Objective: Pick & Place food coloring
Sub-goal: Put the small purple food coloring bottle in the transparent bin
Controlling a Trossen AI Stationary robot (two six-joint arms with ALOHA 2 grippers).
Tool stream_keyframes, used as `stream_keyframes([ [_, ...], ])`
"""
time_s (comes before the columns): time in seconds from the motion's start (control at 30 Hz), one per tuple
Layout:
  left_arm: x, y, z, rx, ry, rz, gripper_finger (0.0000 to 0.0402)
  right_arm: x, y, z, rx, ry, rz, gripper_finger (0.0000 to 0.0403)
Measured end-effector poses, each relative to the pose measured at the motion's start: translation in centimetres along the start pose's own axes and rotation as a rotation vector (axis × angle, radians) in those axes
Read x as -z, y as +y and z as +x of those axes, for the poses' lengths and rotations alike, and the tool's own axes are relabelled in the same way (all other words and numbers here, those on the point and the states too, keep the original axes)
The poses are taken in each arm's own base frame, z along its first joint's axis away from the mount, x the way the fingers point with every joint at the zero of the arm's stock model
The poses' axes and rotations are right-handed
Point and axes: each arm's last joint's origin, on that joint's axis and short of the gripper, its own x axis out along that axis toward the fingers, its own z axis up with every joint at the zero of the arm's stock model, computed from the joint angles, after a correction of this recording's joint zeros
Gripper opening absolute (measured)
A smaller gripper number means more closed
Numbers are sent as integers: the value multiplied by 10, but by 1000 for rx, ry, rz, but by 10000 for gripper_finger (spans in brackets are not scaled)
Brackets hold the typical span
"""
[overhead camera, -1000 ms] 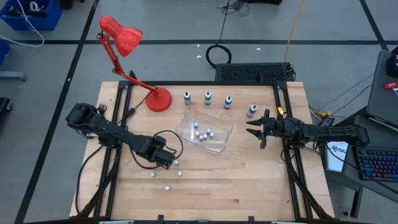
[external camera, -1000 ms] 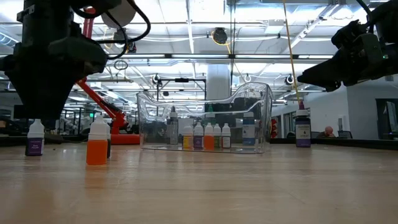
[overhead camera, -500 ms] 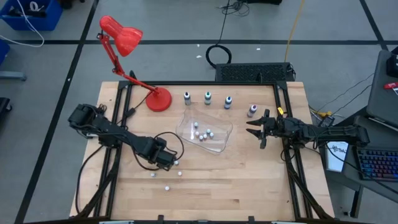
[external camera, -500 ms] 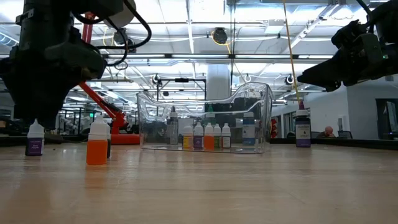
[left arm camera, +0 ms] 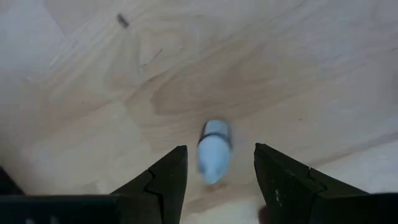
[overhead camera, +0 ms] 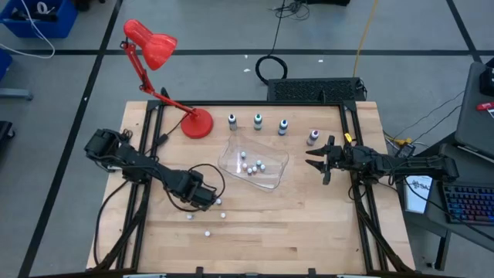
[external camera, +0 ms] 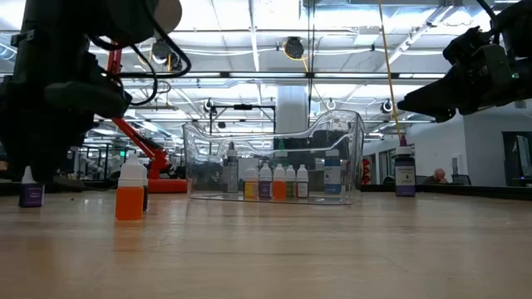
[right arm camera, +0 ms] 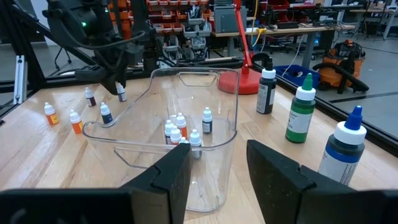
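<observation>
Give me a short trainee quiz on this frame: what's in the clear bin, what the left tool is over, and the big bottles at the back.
1. True or false: the clear container has small capped bottles inside it.
2. In the left wrist view, what shows between the fingers of the left tool?
A. a small white-capped bottle
B. the red lamp's base
C. bare wood only
3. Fill in: in the high view, ___ large bottles stand in the row behind the container.

Key: 1 true; 2 A; 3 four.
</observation>
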Motion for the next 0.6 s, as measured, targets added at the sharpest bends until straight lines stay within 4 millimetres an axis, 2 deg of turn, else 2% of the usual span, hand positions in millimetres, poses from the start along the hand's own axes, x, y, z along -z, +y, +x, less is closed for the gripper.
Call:
stream_keyframes([
  [0.6, 1, -6, -2, 59, 21, 39, 189, 0, 0, 0, 0, 0, 0, 144],
])
